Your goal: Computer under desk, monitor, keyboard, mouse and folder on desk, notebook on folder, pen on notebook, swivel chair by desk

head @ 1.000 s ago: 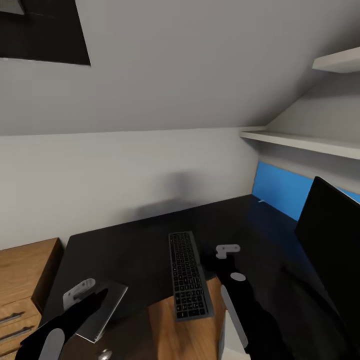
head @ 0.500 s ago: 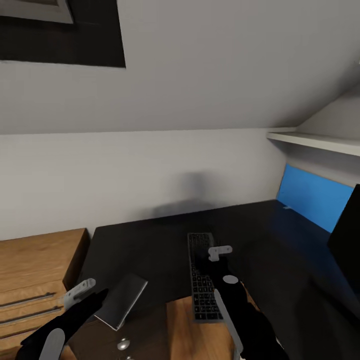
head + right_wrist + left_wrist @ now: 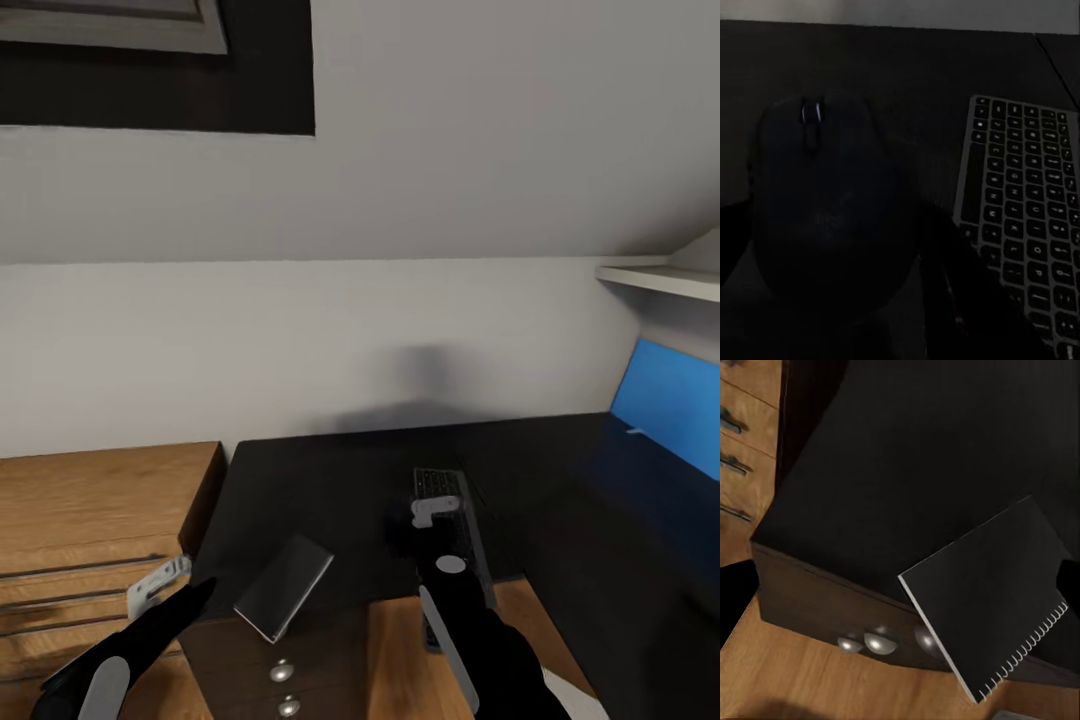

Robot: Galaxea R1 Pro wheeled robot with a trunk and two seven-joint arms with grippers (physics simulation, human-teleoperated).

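Overhang is the risk — the notebook (image 3: 284, 587) juts past the surface's (image 3: 330, 490) front edge and could tip off. Right hand (image 3: 432, 512) looks clamped on the mouse (image 3: 825, 202); left hand's (image 3: 158, 587) state I cannot tell.

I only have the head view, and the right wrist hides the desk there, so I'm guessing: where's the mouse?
Observer: In the right wrist view, the mouse sits close between the fingers of the right gripper, apparently gripped, with the keyboard beside it.
Operator: And that grey slab at the desk edge?
Observer: The left wrist view shows spiral binding along one edge. It's the notebook, overhanging the desk above the drawer knobs.
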